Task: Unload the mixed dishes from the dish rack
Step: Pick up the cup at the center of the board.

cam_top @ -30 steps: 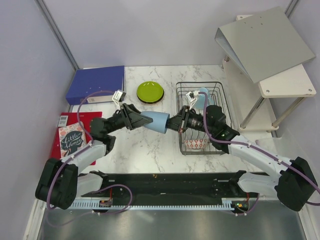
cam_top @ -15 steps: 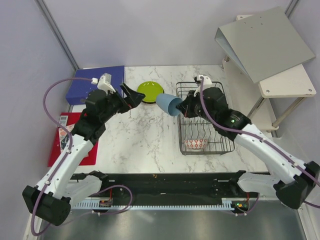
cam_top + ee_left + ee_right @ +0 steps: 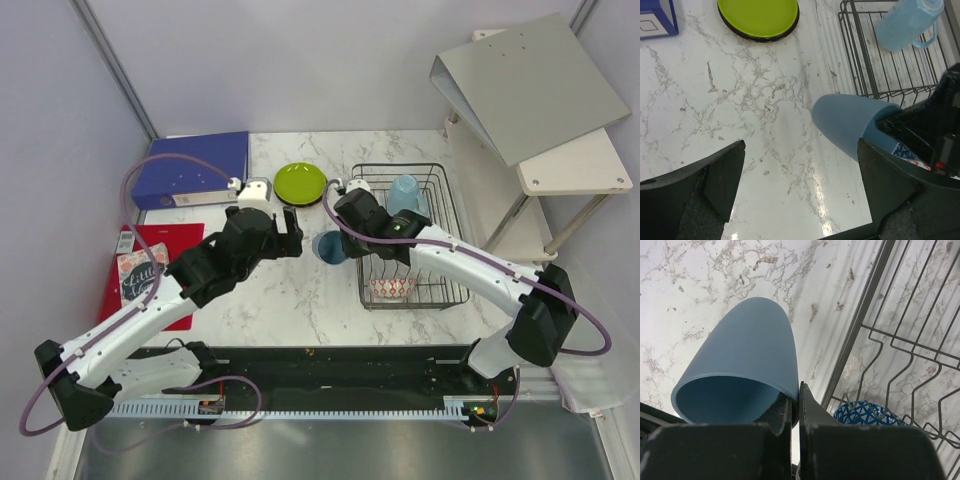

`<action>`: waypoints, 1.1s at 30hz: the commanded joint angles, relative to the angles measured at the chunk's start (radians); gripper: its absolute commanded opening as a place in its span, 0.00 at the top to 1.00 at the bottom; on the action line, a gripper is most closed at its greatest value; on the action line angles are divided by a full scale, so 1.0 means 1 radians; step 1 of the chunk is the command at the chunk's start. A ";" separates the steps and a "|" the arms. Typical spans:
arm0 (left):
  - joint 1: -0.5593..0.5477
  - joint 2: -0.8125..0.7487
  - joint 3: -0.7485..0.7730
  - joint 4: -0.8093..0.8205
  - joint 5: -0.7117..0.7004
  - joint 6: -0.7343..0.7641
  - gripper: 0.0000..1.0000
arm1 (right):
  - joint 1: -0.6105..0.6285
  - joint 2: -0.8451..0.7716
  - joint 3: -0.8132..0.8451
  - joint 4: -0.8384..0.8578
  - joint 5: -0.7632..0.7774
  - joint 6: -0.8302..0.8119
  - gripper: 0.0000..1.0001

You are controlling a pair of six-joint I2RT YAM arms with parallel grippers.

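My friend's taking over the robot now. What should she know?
Left claw: open, empty, over the white marble table.
Right claw: shut on the rim of a light blue tapered cup, just left of the black wire dish rack.
Done: lime green round plate out on the table.
Remaining: put this cup down, then unload the second light blue cup and red-and-white patterned bowl.

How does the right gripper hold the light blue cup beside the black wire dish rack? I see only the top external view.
Observer: The right wrist view shows the right gripper shut on the light blue cup, its rim wall pinched between the fingers, one inside, one outside.
Operator: Does that arm hide any dish?
Observer: No, the red-and-white patterned bowl shows at the black wire dish rack's front.
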 commanded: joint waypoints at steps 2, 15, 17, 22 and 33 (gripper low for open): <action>-0.116 0.071 0.075 -0.035 -0.125 0.047 0.01 | 0.027 0.058 0.098 -0.019 0.060 -0.018 1.00; -0.207 0.172 0.046 -0.035 -0.173 -0.003 0.09 | 0.040 0.043 0.119 -0.026 0.060 -0.015 1.00; -0.207 0.186 0.035 -0.033 -0.177 -0.005 0.11 | 0.047 0.037 0.121 -0.027 0.056 -0.012 1.00; -0.209 0.223 0.021 -0.020 -0.174 -0.003 0.16 | 0.072 0.023 0.127 -0.027 0.056 -0.003 1.00; -0.207 0.249 -0.001 -0.001 -0.231 -0.043 0.85 | 0.121 0.006 0.119 -0.032 0.095 0.005 1.00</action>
